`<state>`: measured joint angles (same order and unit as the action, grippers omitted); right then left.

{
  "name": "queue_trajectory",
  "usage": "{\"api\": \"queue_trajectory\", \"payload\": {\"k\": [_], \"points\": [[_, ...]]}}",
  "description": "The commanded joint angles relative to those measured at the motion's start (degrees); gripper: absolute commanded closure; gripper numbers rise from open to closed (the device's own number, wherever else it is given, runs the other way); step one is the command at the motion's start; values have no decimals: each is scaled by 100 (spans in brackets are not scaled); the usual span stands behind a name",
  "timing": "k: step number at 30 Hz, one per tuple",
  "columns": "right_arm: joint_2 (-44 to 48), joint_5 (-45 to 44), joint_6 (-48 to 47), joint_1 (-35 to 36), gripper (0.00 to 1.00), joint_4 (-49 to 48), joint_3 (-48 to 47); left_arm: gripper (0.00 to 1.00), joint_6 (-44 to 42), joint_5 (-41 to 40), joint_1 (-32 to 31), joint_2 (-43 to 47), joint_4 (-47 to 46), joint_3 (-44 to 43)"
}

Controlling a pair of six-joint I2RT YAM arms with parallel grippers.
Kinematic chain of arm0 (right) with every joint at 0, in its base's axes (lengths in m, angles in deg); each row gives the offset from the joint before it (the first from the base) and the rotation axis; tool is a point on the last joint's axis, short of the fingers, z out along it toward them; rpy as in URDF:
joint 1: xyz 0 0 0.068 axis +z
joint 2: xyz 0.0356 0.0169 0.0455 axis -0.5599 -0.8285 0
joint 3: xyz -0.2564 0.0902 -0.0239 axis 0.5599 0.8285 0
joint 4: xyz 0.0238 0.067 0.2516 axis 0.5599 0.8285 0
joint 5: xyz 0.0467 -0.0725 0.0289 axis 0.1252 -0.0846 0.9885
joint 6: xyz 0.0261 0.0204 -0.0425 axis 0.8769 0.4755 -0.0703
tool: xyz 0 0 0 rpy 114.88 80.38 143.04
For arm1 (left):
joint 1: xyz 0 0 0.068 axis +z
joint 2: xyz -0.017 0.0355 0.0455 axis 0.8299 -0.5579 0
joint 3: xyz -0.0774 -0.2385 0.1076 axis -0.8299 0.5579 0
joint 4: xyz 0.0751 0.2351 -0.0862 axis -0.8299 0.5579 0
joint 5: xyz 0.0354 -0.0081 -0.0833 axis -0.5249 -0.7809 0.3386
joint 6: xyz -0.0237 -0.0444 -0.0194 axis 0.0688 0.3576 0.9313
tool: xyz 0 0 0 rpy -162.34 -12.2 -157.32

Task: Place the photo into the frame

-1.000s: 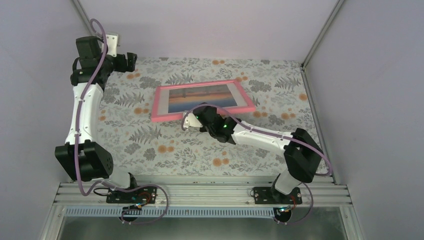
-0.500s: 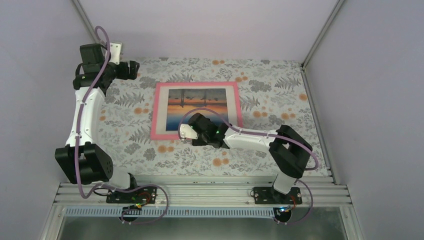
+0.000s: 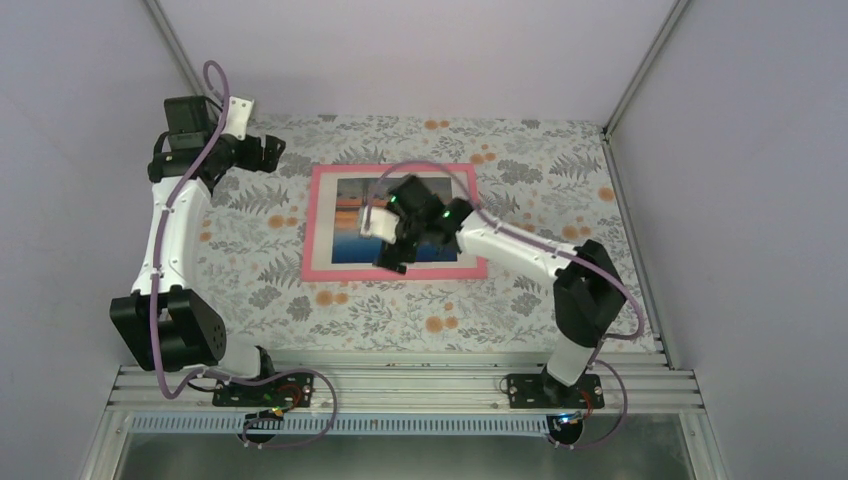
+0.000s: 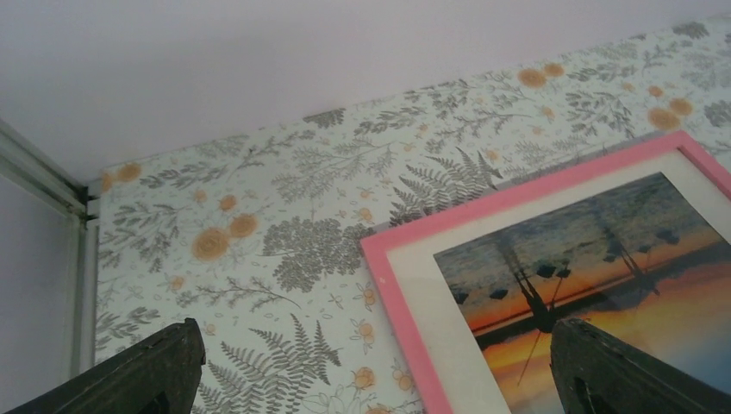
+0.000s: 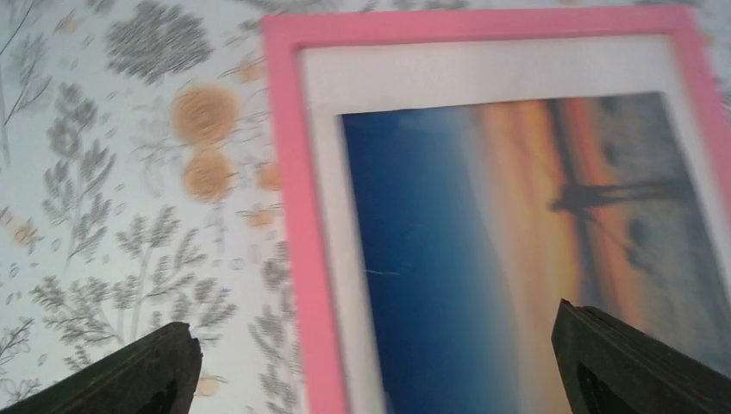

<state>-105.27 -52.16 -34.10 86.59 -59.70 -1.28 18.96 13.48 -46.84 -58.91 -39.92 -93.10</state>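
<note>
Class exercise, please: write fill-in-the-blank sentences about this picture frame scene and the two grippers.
The frame is coloured ____.
The photo lies ____ the frame.
The right gripper hangs over the frame with its jaws ____.
The left gripper, beyond the frame's corner, holds ____.
Missing words: pink; inside; open; nothing.

I see the frame [image 3: 314, 222] lying flat, just above centre in the top view, long sides running left-right and edges roughly square to the picture. It has a thin pink rim. The photo [image 3: 350, 228] sits inside it: a sunset with blue sky, orange horizon and dark silhouettes. A white band [image 5: 483, 73] runs between print and rim. The right part is hidden in the top view.
</note>
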Motion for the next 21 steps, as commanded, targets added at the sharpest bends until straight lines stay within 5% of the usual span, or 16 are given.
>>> {"api": "queue_trajectory", "payload": {"k": [1, 10, 21], "points": [[61, 1238, 441, -942, 0, 845, -598, 0, -358, 422, 27, -87, 253, -1], [338, 3347, -226, -2420, 0, 2273, -434, 0, -517, 506, -43, -807, 174, -272], [674, 3531, -1061, -2507, 0, 2967, 722, 0, 26, -65, -484, -1595, -745, -554]]}}
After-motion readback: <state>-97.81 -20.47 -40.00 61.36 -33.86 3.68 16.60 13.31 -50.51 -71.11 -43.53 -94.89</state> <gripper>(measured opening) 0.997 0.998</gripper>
